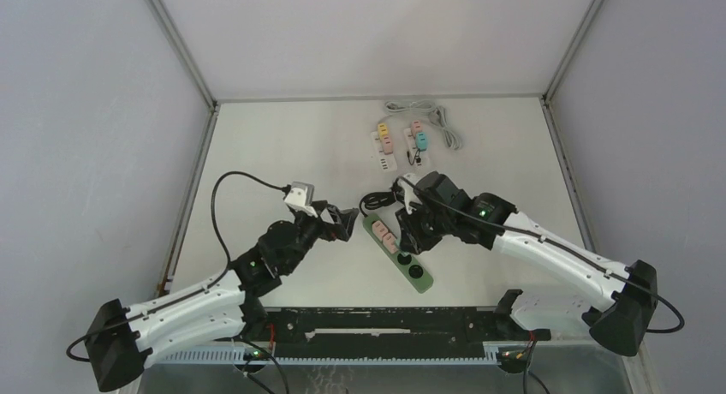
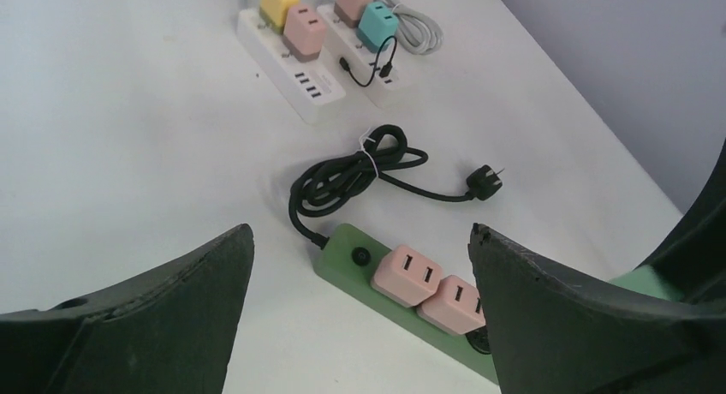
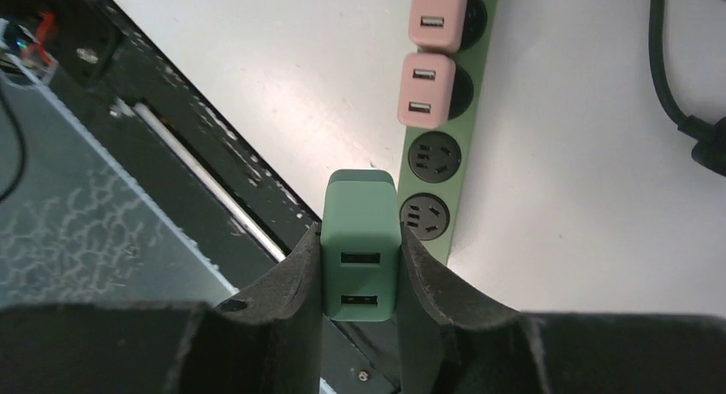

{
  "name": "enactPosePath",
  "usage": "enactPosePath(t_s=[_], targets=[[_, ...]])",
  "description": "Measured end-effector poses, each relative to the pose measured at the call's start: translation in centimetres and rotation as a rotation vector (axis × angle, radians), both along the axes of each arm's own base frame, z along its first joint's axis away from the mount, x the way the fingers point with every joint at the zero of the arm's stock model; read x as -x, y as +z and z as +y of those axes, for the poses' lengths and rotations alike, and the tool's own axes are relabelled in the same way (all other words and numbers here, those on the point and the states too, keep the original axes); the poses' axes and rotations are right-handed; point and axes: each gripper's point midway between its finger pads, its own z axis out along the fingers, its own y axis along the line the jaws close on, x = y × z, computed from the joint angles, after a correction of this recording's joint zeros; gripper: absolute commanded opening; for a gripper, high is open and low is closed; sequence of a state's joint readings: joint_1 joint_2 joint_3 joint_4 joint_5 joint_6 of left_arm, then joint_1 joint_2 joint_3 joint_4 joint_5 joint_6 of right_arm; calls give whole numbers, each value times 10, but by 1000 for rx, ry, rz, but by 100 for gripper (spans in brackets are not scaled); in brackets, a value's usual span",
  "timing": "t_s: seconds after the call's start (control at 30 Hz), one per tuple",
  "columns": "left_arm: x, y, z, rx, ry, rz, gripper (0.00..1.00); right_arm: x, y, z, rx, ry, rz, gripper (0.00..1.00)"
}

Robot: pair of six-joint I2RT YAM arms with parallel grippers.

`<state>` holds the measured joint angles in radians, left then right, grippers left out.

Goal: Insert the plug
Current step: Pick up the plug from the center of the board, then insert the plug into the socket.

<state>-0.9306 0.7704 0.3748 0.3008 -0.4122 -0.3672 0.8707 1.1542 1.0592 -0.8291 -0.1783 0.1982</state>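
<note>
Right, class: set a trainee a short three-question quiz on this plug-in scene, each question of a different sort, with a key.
1. True or false: the right gripper is shut on a green charger.
2. How many pink chargers sit in the green power strip? A one, B two, C three.
3. Fill in: the left gripper is ___.
Key: 1 true; 2 B; 3 open.

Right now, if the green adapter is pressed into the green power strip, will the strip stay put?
Probably slides or pivots: the green plastic power strip lies loose on the smooth white table. Its bundled black cord looks floppy, so hardly an anchor.
</note>
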Motion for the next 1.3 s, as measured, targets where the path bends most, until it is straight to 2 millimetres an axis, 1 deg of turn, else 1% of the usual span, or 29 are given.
enactPosePath(t_s=[0.1,0.2,0.33,0.43,0.5,0.73,0.9,1.1,1.2,1.3], targets=[[-2,-6,0,64,24,67,90,3,-18,-4,51,11,-14,0],[-9,-15,0,147,46,151,85,5,-40,-8,113,15,-17,0],[-17,-32,-4,230,53,265,80,4,-65,-10,199,23,-18,0],[-20,-46,-10,259,43,342,76,3,-75,-8,241,41,-30,0],[-21,-61,-14,274,38,409,75,1,-79,-7,255,48,-40,0],[-31,-101,-23,348,29,596,63,-6,-90,-4,284,51,-68,0],[-28,-130,-33,378,6,720,59,-6,-98,-9,319,49,-73,0],[-26,-144,-40,402,-15,782,56,-8,-100,-10,329,42,-83,0],[-26,-146,-43,408,-26,791,53,-9,-100,-10,329,41,-88,0],[-25,-152,-44,409,-22,812,51,-9,-100,-9,327,40,-90,0]])
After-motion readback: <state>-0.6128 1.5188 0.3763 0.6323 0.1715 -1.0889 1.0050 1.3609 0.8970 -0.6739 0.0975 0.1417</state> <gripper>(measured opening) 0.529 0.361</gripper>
